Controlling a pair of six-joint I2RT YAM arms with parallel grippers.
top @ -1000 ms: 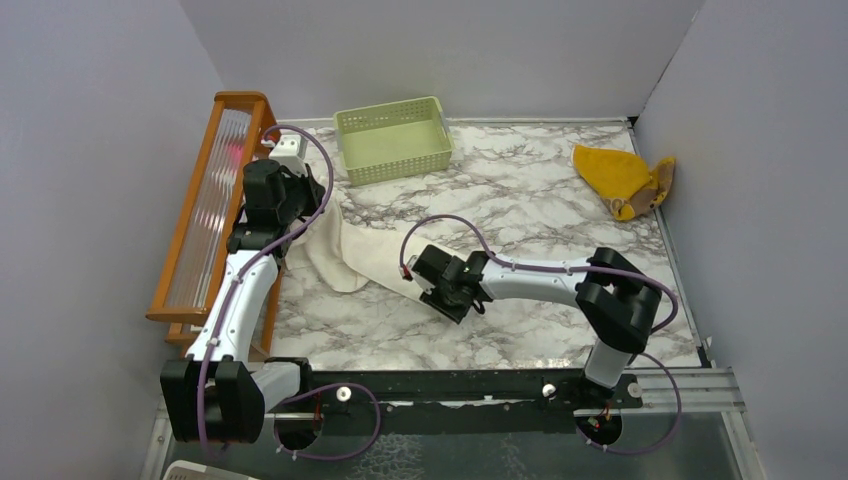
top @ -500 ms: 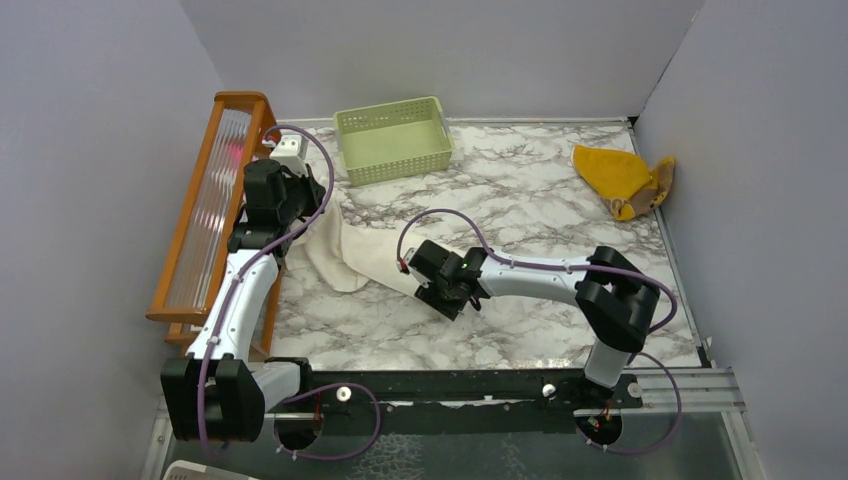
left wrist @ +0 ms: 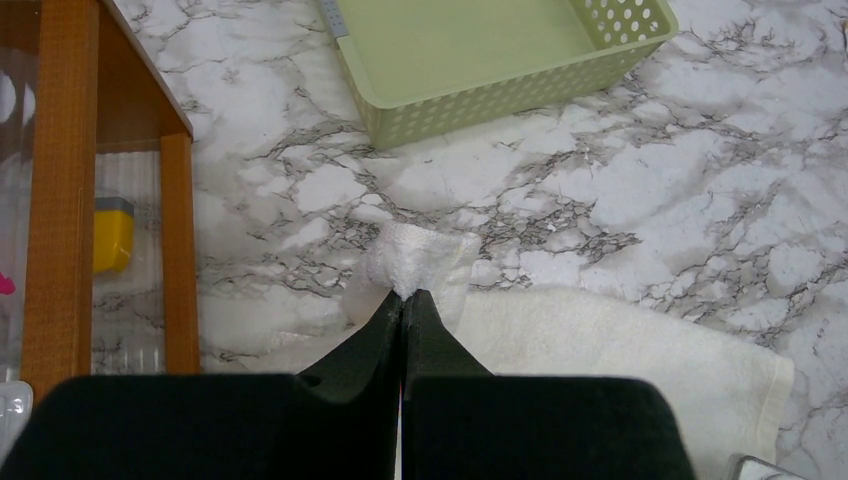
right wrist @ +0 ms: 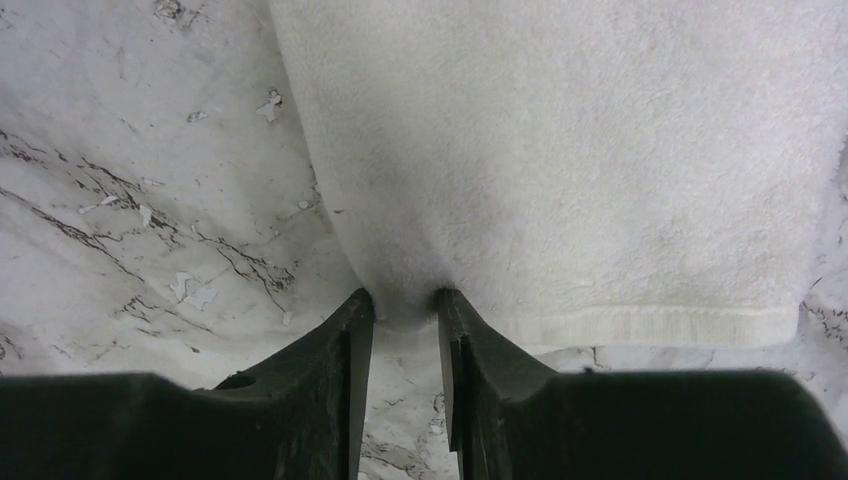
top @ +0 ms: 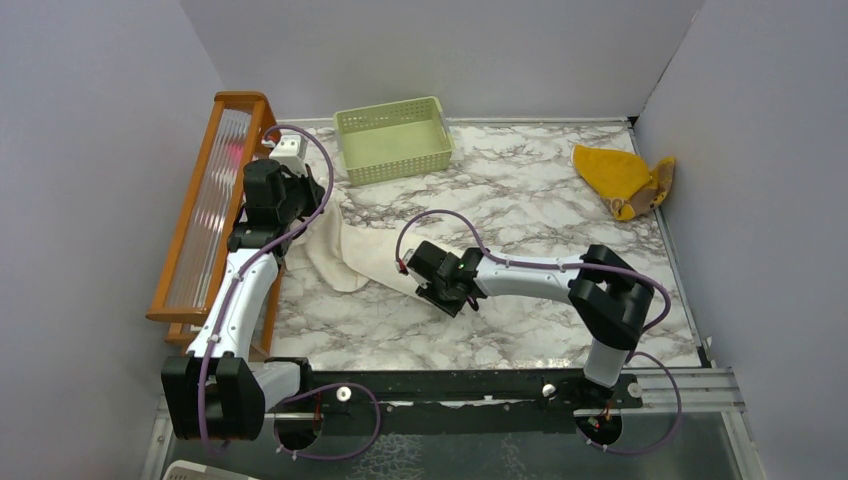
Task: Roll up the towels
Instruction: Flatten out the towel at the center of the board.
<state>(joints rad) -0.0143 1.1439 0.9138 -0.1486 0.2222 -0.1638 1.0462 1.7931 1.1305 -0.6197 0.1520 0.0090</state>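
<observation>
The left hand, arm stretched forward, pinches the far corner of the cream towel, while the right hand, arm bent leftward, closes on that towel's near edge.

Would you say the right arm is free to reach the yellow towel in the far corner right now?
Probably not yet: the right hand is about to pinch the white towel, though nothing lies between it and the yellow towel.

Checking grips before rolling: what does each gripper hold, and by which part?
Only one holds the cream towel: the left gripper pinches a bunched-up corner, the right gripper is still closing on a corner of the hemmed end.
</observation>
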